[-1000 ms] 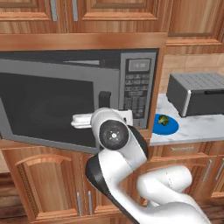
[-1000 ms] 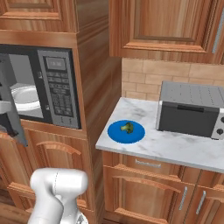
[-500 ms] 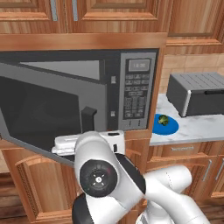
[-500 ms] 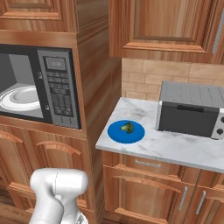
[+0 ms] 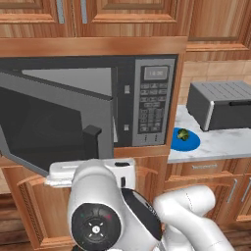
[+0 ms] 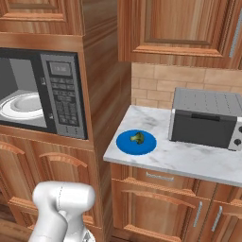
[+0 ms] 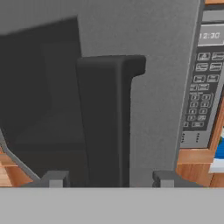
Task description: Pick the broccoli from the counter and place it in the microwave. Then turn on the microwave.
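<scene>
Broccoli (image 6: 137, 137) is seen lying on a blue plate (image 6: 124, 143) on the marbled surface (image 6: 189, 158), just to the right of the cabinet column that houses the microwave (image 6: 42, 92); it has not been picked up, so the main part of the task is judged to be ahead. Only a preparatory step appears done: the microwave door (image 5: 46, 130) stands swung open toward the robot, and a white turntable (image 6: 19, 105) is visible in the bare cavity. In the hand view the black door handle (image 7: 105, 118) rises directly ahead, framed between the two fingers (image 7: 54, 179), which are spread apart on either side of it with clear gaps and are pinching nothing. The gripper (image 7: 107, 180) is thus judged to be free of the handle. Left to do: reaching over to the broccoli, grasping it, placing it inside, closing the door and pressing the keypad (image 5: 151, 109). On the same surface, well to the right of the plate, a grey toaster oven (image 6: 208, 118) stands against a tiled backsplash (image 6: 156, 87). Wooden cabinets (image 6: 175, 23) hang above, and wooden drawers (image 6: 160, 179) sit beneath the slab.
</scene>
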### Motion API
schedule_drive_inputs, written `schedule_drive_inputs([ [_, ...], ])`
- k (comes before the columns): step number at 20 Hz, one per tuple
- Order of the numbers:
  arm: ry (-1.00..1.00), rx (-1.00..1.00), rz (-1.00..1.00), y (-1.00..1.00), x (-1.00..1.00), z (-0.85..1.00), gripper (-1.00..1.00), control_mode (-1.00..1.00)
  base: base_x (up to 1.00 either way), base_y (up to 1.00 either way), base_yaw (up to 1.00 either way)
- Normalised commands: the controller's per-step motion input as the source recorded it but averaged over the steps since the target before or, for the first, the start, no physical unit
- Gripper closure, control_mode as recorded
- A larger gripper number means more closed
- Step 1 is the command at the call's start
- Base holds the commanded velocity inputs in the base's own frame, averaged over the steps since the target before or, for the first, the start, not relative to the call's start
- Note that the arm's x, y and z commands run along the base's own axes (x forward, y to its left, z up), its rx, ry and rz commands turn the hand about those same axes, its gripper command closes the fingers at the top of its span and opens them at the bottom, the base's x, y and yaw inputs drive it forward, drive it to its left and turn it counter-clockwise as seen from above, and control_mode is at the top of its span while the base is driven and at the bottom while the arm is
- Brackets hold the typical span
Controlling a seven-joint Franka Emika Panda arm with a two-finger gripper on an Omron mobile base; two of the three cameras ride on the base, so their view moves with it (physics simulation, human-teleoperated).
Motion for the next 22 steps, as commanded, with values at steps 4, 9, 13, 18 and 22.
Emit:
schedule_drive_inputs([
  [4,-0.06,0.06,0.0,0.0,-0.61,0.23,-1.0,-1.0,0.0,0.0,0.0],
  [9,-0.04,0.1,0.0,-0.19,-0.72,0.44,-1.0,-1.0,0.0,0.0,0.0],
  [13,0.01,0.25,0.05,-0.66,-0.44,0.68,-1.0,-1.0,0.0,0.0,0.0],
  [18,0.09,0.32,0.01,-0.86,-0.06,0.77,-1.0,-1.0,0.0,0.0,0.0],
  [22,0.17,0.34,0.02,-0.89,0.0,0.54,-1.0,-1.0,0.0,0.0,0.0],
])
